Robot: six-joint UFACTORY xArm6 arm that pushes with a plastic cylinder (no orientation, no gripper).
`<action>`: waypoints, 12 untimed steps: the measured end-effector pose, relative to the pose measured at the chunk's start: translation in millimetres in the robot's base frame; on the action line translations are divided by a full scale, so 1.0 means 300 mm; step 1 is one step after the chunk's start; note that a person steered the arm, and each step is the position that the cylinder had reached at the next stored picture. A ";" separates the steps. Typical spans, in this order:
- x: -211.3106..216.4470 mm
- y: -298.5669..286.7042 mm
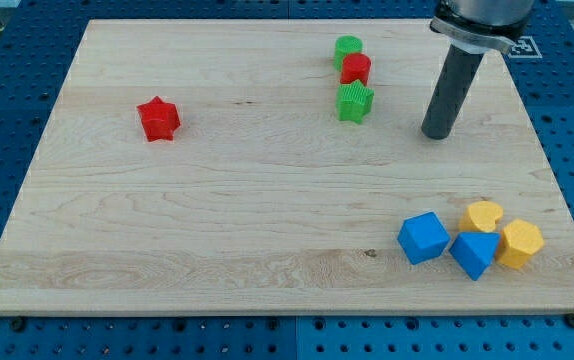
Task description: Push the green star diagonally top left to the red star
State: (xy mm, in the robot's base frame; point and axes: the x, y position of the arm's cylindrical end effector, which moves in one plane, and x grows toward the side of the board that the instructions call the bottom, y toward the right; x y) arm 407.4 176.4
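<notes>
At the upper right of the frame, my tip (pixel 435 135) rests on the desk (pixel 217 240), right of the green star (pixel 355 102); no jaws show. The red star (pixel 158 119) sits upper left.

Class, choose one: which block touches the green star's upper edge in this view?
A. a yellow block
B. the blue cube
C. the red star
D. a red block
D: the red block sits directly against the top of the green star, while the red star lies far off toward the view's left.
</notes>
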 end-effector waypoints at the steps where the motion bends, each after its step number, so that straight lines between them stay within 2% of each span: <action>1: -0.065 -0.044; 3: -0.162 -0.056; 5: -0.099 -0.320; 7: -0.123 -0.529; 9: -0.235 -0.486; 12: -0.249 -0.685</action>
State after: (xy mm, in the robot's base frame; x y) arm 332.7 -29.1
